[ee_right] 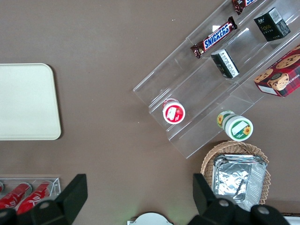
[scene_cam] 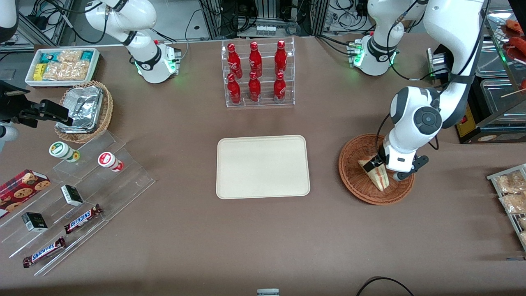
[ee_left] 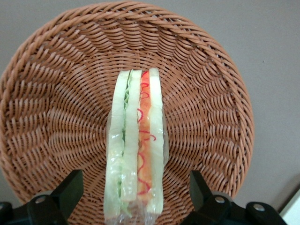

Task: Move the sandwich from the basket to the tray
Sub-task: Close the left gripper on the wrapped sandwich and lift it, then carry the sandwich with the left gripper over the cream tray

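Note:
The sandwich [scene_cam: 379, 176] [ee_left: 136, 140], a wrapped wedge of pale bread with green and pink-red filling, lies in the reddish-brown wicker basket [scene_cam: 354, 183] [ee_left: 51, 98]. My left gripper [scene_cam: 386, 172] [ee_left: 135, 180] is held above the basket and stands open. One black finger [ee_left: 70, 187] is above and to each side of the sandwich's wide end, with a gap between each finger and the bread. The cream tray [scene_cam: 263, 166] [ee_right: 26, 101] lies flat and bare at the table's middle, beside the basket toward the parked arm's end.
A clear rack of red bottles [scene_cam: 258, 74] stands farther from the front camera than the tray. Toward the parked arm's end are a tan basket with foil containers [scene_cam: 84, 111], a white snack box [scene_cam: 61, 65] and a stepped acrylic shelf [scene_cam: 82, 193]. Snack packets [scene_cam: 509, 193] lie toward the working arm's end.

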`<state>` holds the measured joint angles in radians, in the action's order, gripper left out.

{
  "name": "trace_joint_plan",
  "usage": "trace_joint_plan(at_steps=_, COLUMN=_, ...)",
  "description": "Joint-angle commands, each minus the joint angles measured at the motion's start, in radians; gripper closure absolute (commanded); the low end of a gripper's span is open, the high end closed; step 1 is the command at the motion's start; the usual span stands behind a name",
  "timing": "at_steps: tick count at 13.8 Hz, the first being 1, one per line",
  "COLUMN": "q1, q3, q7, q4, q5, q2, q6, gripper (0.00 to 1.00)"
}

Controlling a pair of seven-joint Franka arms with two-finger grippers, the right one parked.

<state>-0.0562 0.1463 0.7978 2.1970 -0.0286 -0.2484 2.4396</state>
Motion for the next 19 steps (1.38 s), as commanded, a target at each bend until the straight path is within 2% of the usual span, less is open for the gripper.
trace_joint_plan(at_steps=1, q1=-0.007, q3=-0.005, q7=0.028, q4=0.000, q5=-0.004, q2=-0.049, q6=0.038, gripper=0.00)
trace_joint_plan(at_steps=2, q1=-0.005, q3=-0.005, q7=0.029, q4=-0.002, q5=-0.004, q2=-0.057, q6=0.038, gripper=0.10)
trace_joint_plan(at_steps=3, q1=-0.005, q3=-0.005, q7=0.029, q4=-0.002, q5=-0.004, q2=-0.055, q6=0.035, gripper=0.53)
trace_joint_plan(at_steps=4, q1=-0.005, q3=-0.005, q7=0.020, q4=-0.002, q5=-0.004, q2=-0.052, q6=0.029, gripper=1.00)
trace_joint_plan(at_steps=7, q1=-0.004, q3=-0.005, q7=-0.018, q4=-0.022, q5=-0.011, q2=-0.037, q6=-0.011, gripper=1.00)
trace_joint_plan(at_steps=11, q1=-0.008, q3=-0.002, q7=-0.052, q4=-0.224, q5=-0.011, q2=-0.035, q6=-0.294, gripper=1.00)
trace_joint_plan(at_steps=13, q1=-0.011, q3=0.001, q7=-0.052, q4=-0.273, q5=-0.011, q2=-0.038, q6=-0.336, gripper=1.00)
trace_joint_plan(at_steps=19, q1=-0.190, q3=0.001, q7=-0.095, q4=-0.391, q5=-0.005, q2=-0.121, q6=-0.355, gripper=1.00)
